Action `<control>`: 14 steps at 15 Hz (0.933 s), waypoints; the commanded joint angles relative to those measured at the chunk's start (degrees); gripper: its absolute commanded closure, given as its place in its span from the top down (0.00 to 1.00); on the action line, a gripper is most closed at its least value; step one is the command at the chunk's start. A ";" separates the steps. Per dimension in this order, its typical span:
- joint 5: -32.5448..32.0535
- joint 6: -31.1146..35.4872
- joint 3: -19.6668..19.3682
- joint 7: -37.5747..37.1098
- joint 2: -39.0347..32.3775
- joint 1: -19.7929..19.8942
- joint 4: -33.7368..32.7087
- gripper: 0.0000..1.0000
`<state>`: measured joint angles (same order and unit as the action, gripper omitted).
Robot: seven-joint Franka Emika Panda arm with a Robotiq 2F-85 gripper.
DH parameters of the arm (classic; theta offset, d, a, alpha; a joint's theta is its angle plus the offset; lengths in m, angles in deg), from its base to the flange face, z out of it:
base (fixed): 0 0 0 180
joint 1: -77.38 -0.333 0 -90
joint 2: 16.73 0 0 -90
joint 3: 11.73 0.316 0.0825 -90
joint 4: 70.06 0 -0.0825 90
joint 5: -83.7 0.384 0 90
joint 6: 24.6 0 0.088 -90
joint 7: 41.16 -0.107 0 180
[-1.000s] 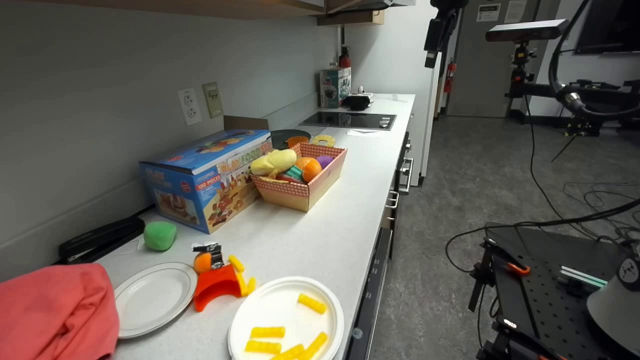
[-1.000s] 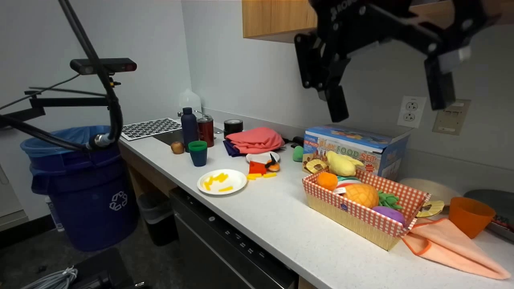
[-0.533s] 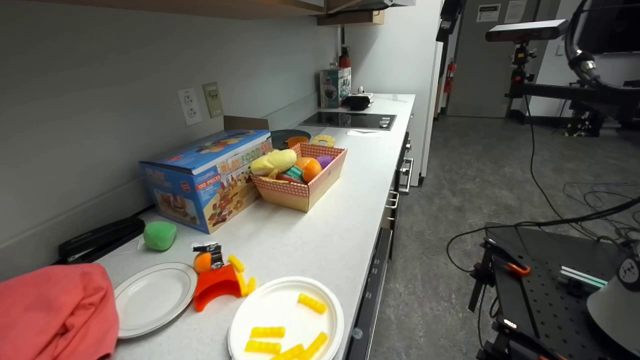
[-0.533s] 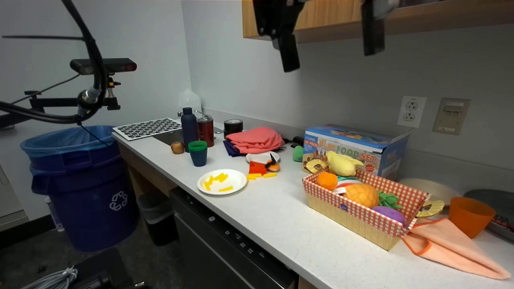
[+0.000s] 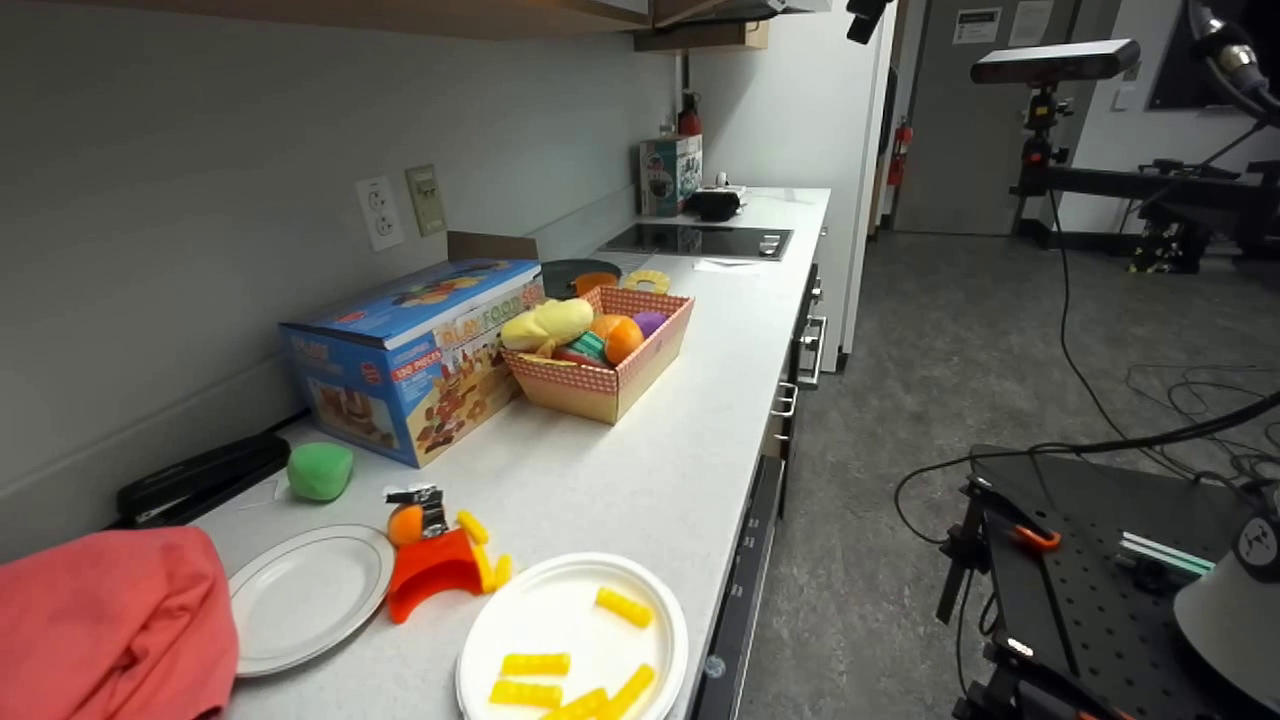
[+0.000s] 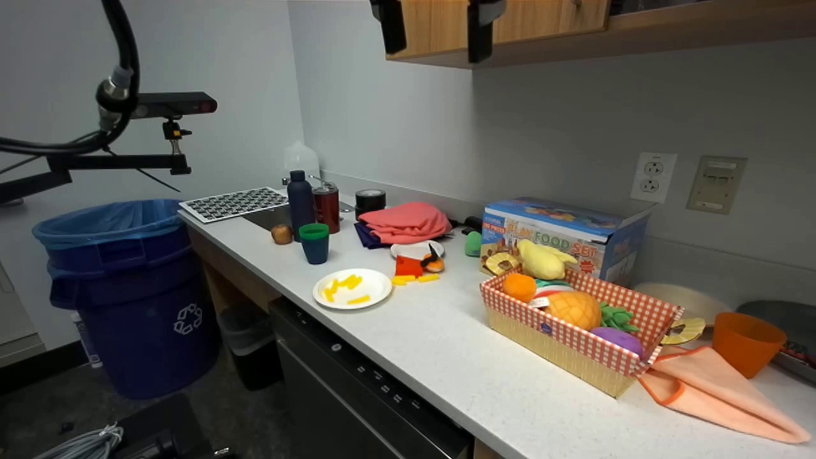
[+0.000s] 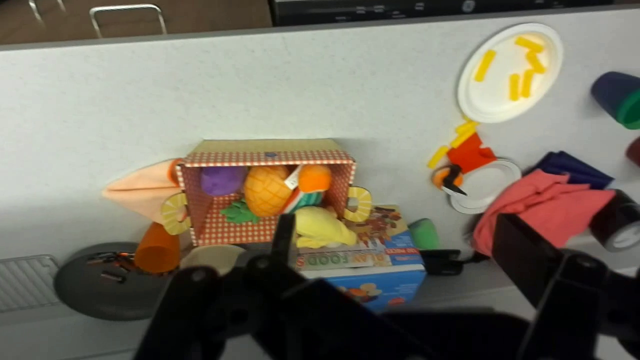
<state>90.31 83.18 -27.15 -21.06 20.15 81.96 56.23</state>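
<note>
Hanging high over the white speckled counter (image 6: 440, 344), the black two-fingered gripper (image 6: 438, 52) has its fingers spread wide, with nothing between them. It has just gone up (in both exterior views it was lower a second ago), so now it is well apart from the counter and handles nothing there. The red-and-white checked basket (image 6: 554, 350) with tan sides, holding soft toy food (image 6: 574, 310), sits down below, just beside the blue cardboard box (image 6: 554, 234). The round white plate (image 7: 492, 102) with yellow wavy sticks (image 7: 527, 83) lies near the counter's front edge.

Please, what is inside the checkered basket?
Inside: plush pineapple, purple toy, round orange toy, toy watermelon slice; a yellow plush toy overlaps the basket rim. What lies beneath them is covered.
</note>
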 commanded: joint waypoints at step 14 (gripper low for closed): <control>23.74 42.80 -1.40 23.18 1.99 -17.04 14.23 1.00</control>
<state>111.84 116.33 -27.32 -2.44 21.20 68.40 67.21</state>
